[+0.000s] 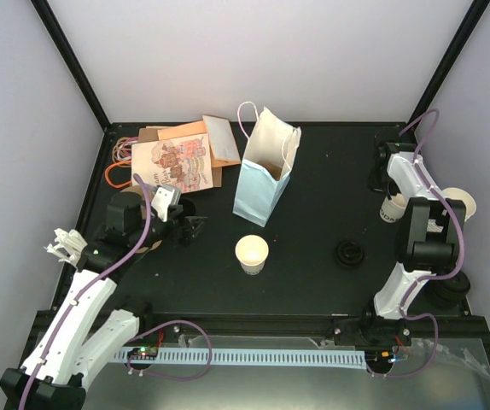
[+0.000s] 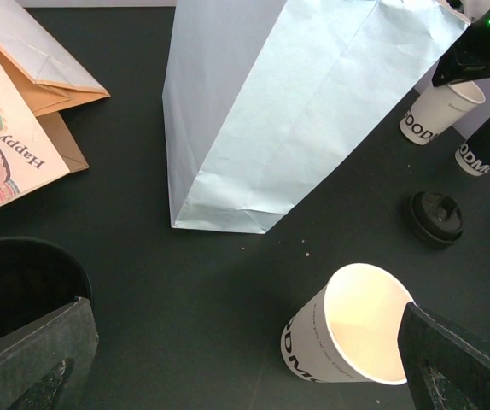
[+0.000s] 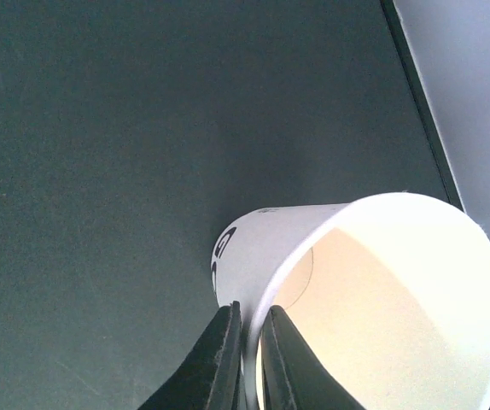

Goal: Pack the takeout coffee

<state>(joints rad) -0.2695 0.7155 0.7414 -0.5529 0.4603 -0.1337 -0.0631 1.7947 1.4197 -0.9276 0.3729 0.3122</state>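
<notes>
No capped cup shows. A loose black lid (image 1: pixel 349 254) lies flat on the table right of centre; it also shows in the left wrist view (image 2: pixel 435 219). A lidless cream cup (image 1: pixel 252 254) stands at the centre, just inside my left gripper's right finger in the left wrist view (image 2: pixel 356 333). My left gripper (image 1: pixel 189 227) (image 2: pixel 245 367) is open and empty, left of that cup. My right gripper (image 1: pixel 396 192) (image 3: pixel 249 342) is shut on the rim of another lidless cream cup (image 1: pixel 391 208) (image 3: pixel 373 282) at the far right. A light blue paper bag (image 1: pixel 265 171) stands open behind the centre.
Flat printed and orange paper bags (image 1: pixel 177 158) lie at the back left. A black cup (image 2: pixel 487 145) and a white cup rim (image 1: pixel 461 202) stand by the right wall, with a dark stack (image 1: pixel 450 290) near the right arm's base. A black round object (image 2: pixel 19 282) sits by my left finger.
</notes>
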